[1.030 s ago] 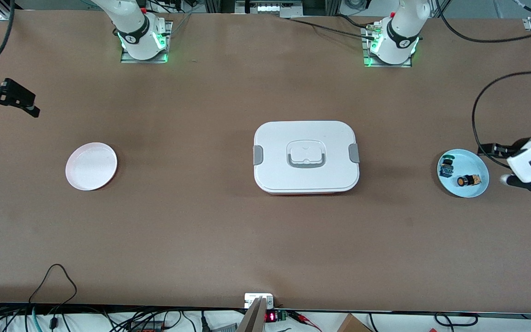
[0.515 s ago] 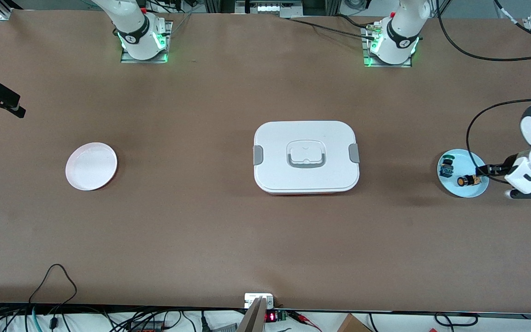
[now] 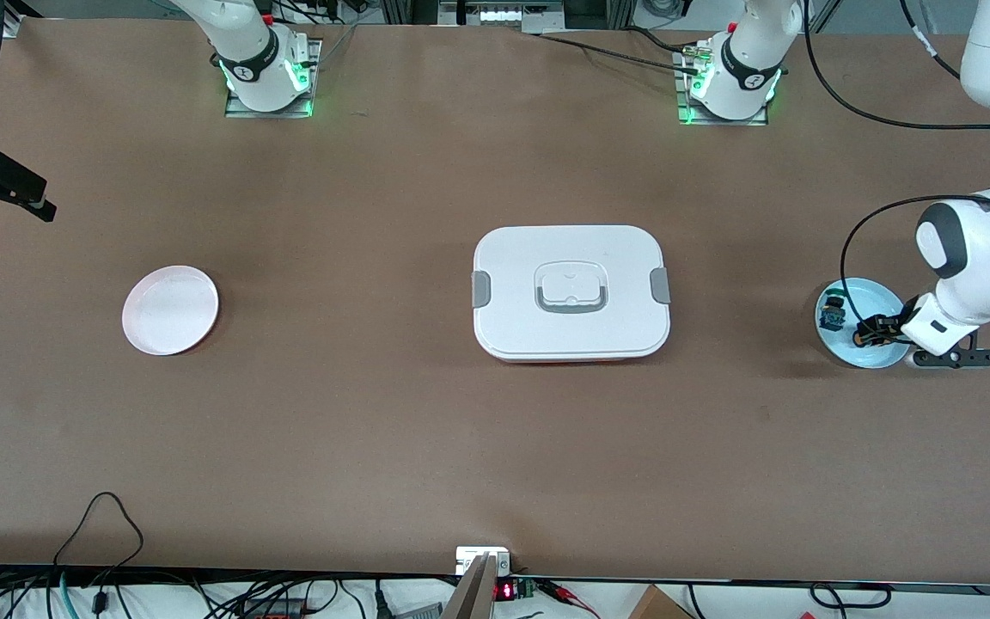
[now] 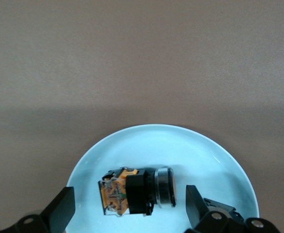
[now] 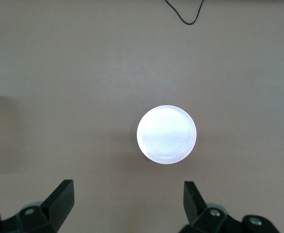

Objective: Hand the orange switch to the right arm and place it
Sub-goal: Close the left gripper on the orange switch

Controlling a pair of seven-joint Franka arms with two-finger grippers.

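The orange switch [image 4: 137, 191] lies on its side in a light blue plate [image 4: 156, 145] at the left arm's end of the table. It has a black body, a silver ring, an orange cap and a tan-orange block. My left gripper [image 4: 129, 211] is open low over the plate, one finger on each side of the switch, not touching it. In the front view the left gripper [image 3: 880, 329] partly covers the orange switch [image 3: 863, 338] on the plate [image 3: 882, 301]. My right gripper [image 3: 35, 202] hangs open and empty over the right arm's end of the table.
A blue-and-green small switch [image 3: 832, 316] shares the blue plate. A white lidded box [image 3: 571, 292] stands mid-table. A pale pink plate [image 3: 170, 309] [image 5: 166, 135] lies toward the right arm's end. The left arm's black cable loops over the blue plate.
The left arm swung in from the table's end over the blue plate, bringing its open fingers around the orange switch. The right gripper shifted slightly at its end of the table.
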